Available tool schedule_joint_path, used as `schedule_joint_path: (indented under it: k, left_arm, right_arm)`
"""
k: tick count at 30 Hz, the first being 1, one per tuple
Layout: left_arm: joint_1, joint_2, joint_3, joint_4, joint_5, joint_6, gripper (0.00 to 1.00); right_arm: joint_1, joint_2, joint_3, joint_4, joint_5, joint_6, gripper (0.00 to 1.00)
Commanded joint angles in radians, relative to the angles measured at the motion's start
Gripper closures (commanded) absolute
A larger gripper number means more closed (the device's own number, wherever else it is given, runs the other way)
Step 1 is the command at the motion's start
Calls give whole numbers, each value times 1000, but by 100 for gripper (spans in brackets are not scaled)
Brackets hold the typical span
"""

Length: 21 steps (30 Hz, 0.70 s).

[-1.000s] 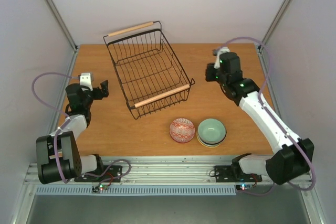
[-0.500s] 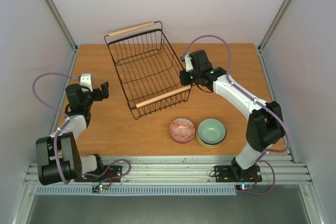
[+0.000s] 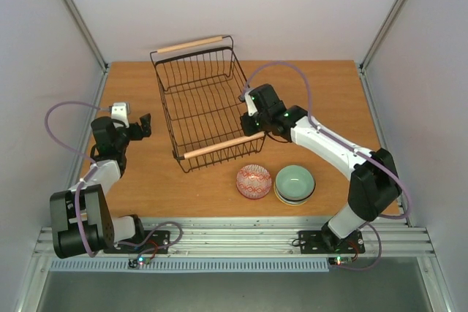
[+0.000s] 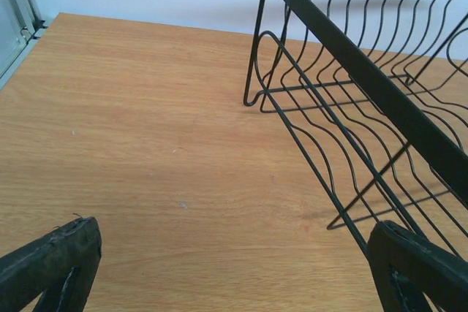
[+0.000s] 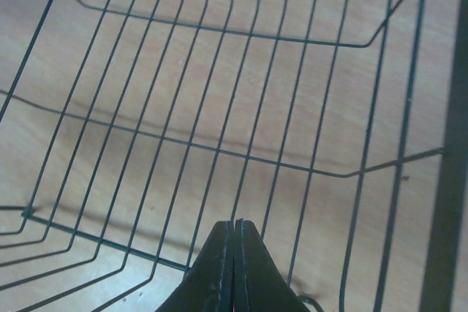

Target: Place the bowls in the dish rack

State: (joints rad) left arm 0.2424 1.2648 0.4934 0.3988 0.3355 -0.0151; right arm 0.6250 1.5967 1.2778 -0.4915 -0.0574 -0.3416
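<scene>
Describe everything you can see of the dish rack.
The dish rack is a rectangular black wire basket with two light wooden rod handles, one on its near end and one on its far end. It sits upright and empty on the wooden table, turned at an angle. The right gripper, shut, is at its right rim.

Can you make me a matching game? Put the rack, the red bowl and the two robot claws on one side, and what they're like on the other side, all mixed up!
Things:
1. dish rack
2. red-patterned bowl
3. left gripper
4. right gripper

What they're like:
A. shut tight
B. no bowls inside
C. wide open
D. right beside the mint green bowl

Pairs: 1-B, 2-D, 3-C, 4-A
</scene>
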Motion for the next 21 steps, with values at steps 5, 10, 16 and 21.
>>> schedule_joint_path:
  k: [5,10,16,21]
  left_arm:
    - [8,10,37,18,7,-4,1]
    - [7,-10,59,-34,45,34,1]
    - [8,-34,63,-92,89,106,1]
    - [8,-19,79,-115,101,121,1]
  right_arm:
    - [24,-83,23,-29,168,-44,76]
    - [22,-170,51,39,378,-100,52]
    - [20,-280,55,-157,544,22,41]
    - [19,-365,-93,-364,482,214,53]
